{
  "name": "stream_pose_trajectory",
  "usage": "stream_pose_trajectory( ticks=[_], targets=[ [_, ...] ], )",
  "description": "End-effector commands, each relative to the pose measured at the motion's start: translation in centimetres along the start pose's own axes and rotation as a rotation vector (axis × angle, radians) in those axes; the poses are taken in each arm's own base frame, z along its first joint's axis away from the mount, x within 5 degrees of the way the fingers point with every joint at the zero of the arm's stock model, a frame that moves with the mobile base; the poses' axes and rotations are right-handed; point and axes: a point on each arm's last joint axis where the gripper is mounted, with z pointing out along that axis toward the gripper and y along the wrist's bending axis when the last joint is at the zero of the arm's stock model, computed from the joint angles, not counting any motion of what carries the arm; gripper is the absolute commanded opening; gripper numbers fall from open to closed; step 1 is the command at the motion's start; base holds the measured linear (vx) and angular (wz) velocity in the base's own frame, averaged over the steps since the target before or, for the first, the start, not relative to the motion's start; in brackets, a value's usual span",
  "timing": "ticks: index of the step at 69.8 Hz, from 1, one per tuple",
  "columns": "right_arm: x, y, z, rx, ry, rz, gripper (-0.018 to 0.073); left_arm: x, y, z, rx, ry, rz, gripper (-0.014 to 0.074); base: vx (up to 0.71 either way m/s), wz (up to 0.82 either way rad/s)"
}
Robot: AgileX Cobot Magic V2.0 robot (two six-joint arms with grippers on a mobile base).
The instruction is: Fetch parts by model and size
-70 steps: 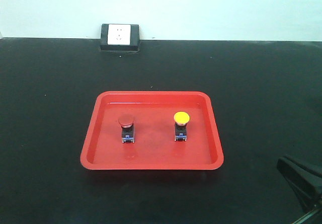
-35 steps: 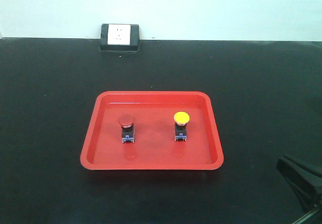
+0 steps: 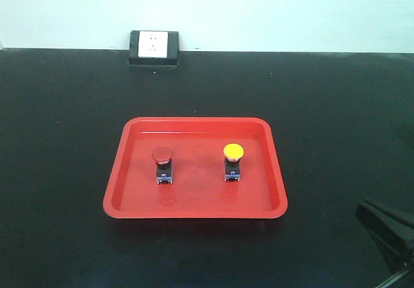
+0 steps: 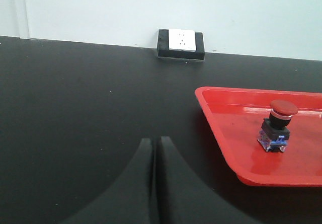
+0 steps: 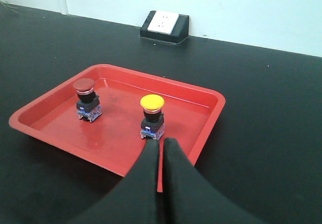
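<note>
My right gripper [image 5: 160,146] has its black fingers pressed together, above the black table to the right of the shallow red plastic tray [image 3: 123,197]. My left gripper [image 4: 153,146], likewise closed, hangs over black table [image 3: 58,107]. The red-capped push-button switch [image 3: 163,165] and yellow-capped push-button switch [image 3: 233,162] stand upright, apart, in the tray. No readable lettering. Nothing has shifted since earlier.

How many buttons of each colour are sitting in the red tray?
Red button: 1
Yellow button: 1
Total: 2, both standing in the red tray.
</note>
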Motion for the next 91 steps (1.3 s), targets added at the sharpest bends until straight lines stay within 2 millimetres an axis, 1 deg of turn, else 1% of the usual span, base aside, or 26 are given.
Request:
stream_pose_trajectory(
  ticks=[1,34,44,55,63,68,73,82,91],
  targets=[
    [-1.5,0.2,-0.1,-0.021,-0.087,-0.015,-0.0005,-0.9,0.0,-0.1,-0.001,-0.091,-0.013,-0.0006,0.00,0.00],
    [-1.6,0.0,-0.2,-0.007,-0.099,-0.017,-0.0005,-0.9,0.0,-0.1,-0.001,-0.091,-0.013,-0.0006,0.00,0.00],
    [-1.6,-1.0,-0.2,0.093,-0.098,0.038,-0.0005,-0.9,0.0,-0.1,-0.001,-0.091,-0.013,-0.0006,0.00,0.00],
    [-1.4,-2.6,-0.5,0.247,-0.096,0.080,-0.0005,-0.9,0.0,-0.1,-0.001,-0.091,-0.013,-0.0006,0.00,0.00],
    [-0.2,-3.5,-1.0,0.350,-0.119,0.122,-0.0005,-0.9,0.0,-0.1,-0.001,-0.091,-0.013,-0.0006,0.00,0.00],
    [1.3,-3.8,-1.5,0.416,-0.148,0.157,-0.0005,-0.9,0.0,-0.1,-0.001,-0.091,-0.013,-0.0006,0.00,0.00],
    [2.4,-3.7,-2.2,0.454,-0.197,0.164,-0.0005,-0.9,0.0,-0.1,-0.001,-0.091,-0.013,-0.0006,0.00,0.00],
    [4.2,-3.3,-3.0,0.473,-0.254,0.148,-0.0005,-0.9,0.0,-0.1,-0.001,-0.091,-0.013,-0.0006,0.00,0.00],
    [5.4,-2.8,-3.5,0.474,-0.306,0.129,-0.0005,-0.9,0.0,-0.1,-0.001,-0.091,-0.013,-0.0006,0.00,0.00]
  ],
)
